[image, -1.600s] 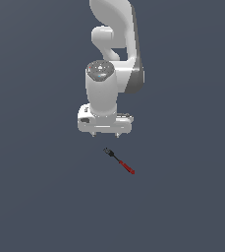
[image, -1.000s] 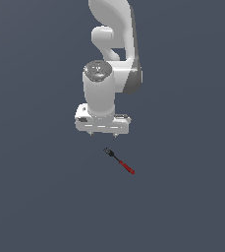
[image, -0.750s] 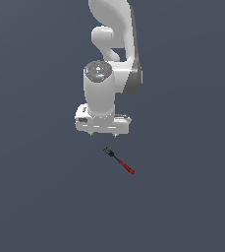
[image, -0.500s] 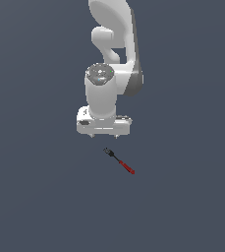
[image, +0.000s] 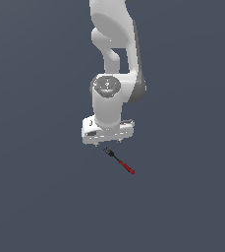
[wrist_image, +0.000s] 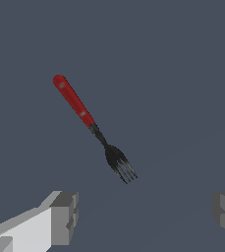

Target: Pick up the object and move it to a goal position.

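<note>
Here the end effector gapes wide — fork lying just beyond.

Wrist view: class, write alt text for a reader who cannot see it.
A small fork with a red handle and black prongs lies on a plain dark grey surface, untouched. The open gripper shows two grey fingertips set wide apart, with the fork's prongs pointing toward the gap between them.

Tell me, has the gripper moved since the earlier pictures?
Yes. In the exterior view the gripper has come closer to the fork, which has stayed in place; its open fingers hang beside the prongs.
</note>
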Available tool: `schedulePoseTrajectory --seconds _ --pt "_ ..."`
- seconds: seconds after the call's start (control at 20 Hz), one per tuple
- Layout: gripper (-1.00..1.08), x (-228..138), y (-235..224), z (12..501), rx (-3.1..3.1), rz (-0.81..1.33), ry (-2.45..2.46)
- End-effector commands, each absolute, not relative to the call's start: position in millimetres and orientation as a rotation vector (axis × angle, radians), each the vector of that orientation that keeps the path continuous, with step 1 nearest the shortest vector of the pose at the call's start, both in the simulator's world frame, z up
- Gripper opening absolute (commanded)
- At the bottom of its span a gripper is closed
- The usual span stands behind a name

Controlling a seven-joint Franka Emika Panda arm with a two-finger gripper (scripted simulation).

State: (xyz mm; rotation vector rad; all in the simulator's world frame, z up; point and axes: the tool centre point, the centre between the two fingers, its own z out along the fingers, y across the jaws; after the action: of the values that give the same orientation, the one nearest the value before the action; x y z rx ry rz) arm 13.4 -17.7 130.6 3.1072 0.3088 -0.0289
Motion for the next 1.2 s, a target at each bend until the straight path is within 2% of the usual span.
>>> schedulePoseTrajectory --seconds 0.0,0.6,1.15 --pt "1.0 17.7 -11.7 121.0 3.092 -0.028 0.434" --pt "1.0 35.1 17.8 76.3 2.968 -0.014 1.003" --pt "1.0 41.1 31.3 57.2 2.888 -0.001 1.235"
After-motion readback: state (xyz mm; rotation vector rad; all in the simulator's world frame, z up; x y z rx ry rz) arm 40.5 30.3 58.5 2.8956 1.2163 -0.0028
